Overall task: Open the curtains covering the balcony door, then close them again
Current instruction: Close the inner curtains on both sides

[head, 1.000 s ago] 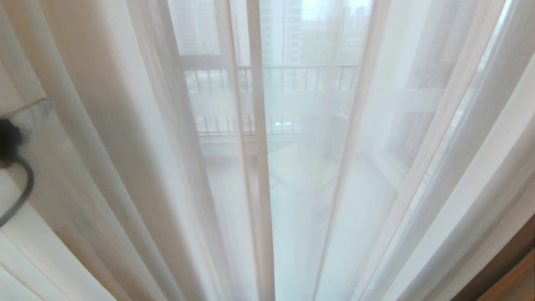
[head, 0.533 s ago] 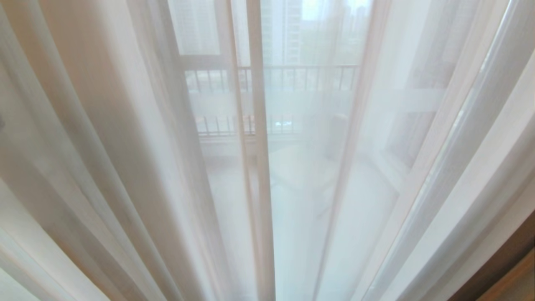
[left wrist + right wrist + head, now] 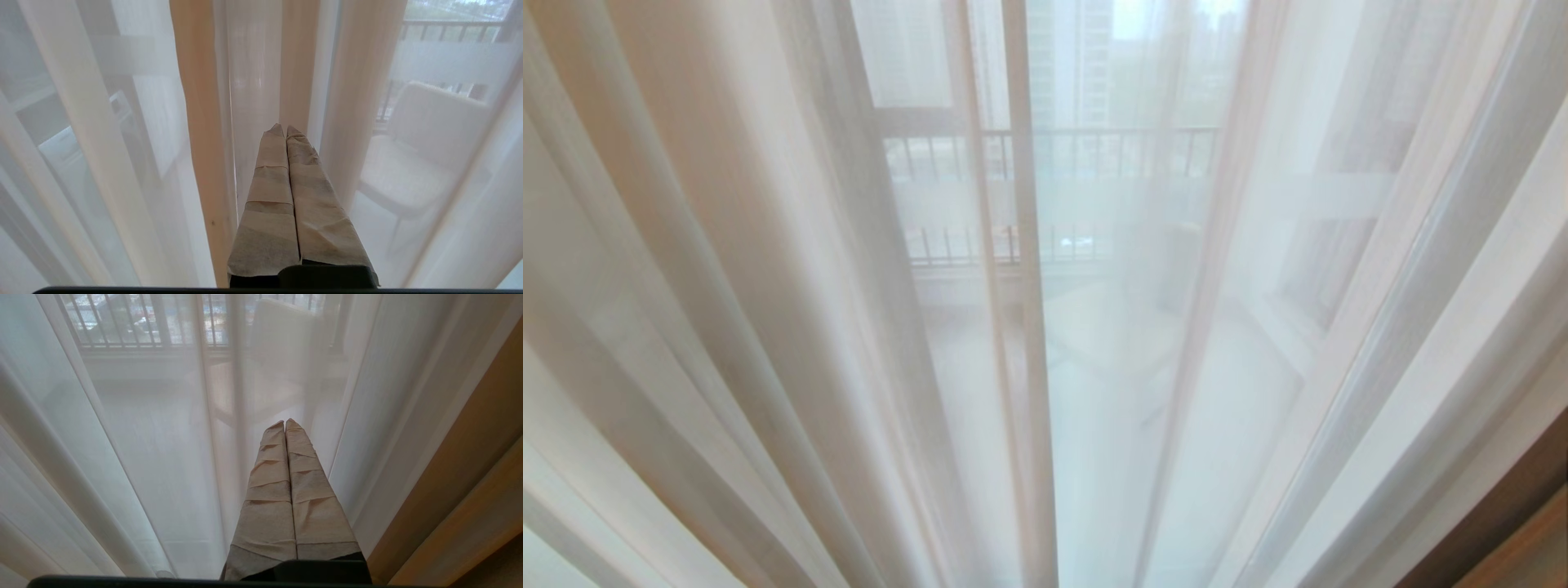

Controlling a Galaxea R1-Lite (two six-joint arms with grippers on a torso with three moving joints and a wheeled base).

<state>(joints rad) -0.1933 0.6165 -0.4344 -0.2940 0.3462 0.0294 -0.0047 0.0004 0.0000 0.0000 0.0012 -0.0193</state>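
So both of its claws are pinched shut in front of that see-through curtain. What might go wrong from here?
1. The left end effector is shut with no fabric between its fingers, so any pull would likely miss the curtain folds ahead of it.
2. Neither arm appears in the head view, so the robot may reach into the sheer layer half blind.
3. The right end effector hangs beside loose folds that might snag if the base drives.

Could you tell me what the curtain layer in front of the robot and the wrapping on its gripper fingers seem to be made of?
The curtains look like thin, sheer white woven fabric: the balcony railing shows through, and the cloth hangs in soft folds. The fingers of the left gripper seem wrapped in beige paper-like tape, matte, with overlapping bands and creases; the right gripper looks the same.
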